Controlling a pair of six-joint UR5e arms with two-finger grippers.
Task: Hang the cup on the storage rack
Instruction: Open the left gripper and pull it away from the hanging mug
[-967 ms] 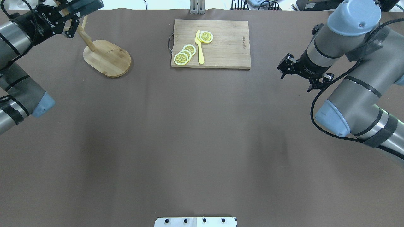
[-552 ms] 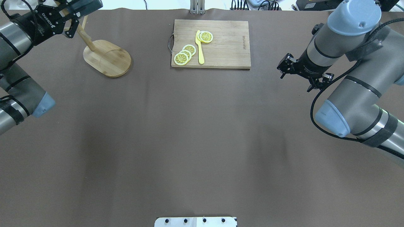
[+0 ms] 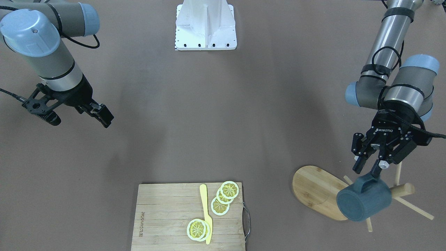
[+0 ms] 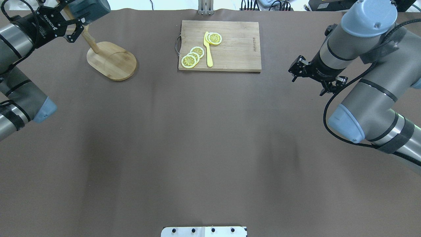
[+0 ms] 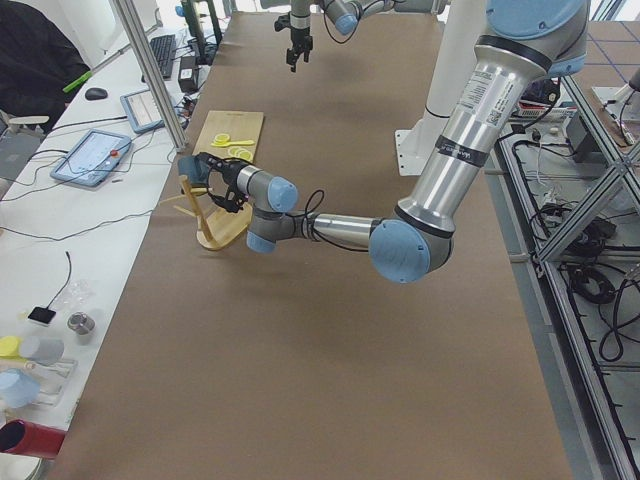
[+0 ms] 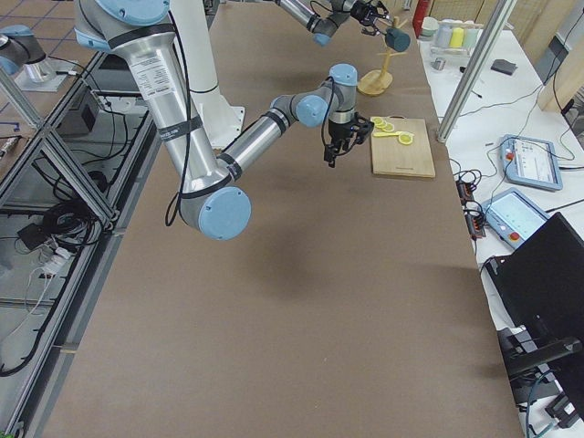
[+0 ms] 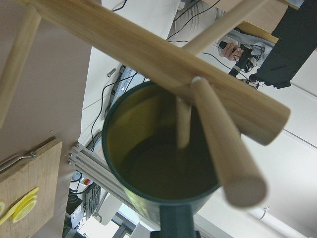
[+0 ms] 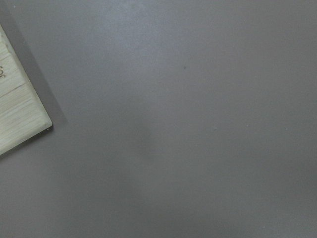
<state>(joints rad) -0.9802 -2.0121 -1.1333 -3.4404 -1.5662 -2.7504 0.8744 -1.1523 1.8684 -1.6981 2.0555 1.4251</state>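
Left claw (image 3: 369, 169) is opening to let go of the handle of the one cup (image 3: 364, 202). The cup is clear of the table (image 3: 223, 122) at the claw's 6 o'clock. In the front view it lies on its side, long axis 8 to 2 o'clock, base toward 8 and mouth toward the pegs of the one storage rack (image 3: 315, 190). Right claw (image 3: 78, 118) has its fingers spread and holds nothing. One cutting board (image 3: 163, 209) lies at the rack's 9 o'clock.

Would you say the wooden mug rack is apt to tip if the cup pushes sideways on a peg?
Likely tippy: the storage rack carries a tall post at one end of its flat base. It looks like light wood, so the cup in the left gripper could shove it. The thin pegs may flex.
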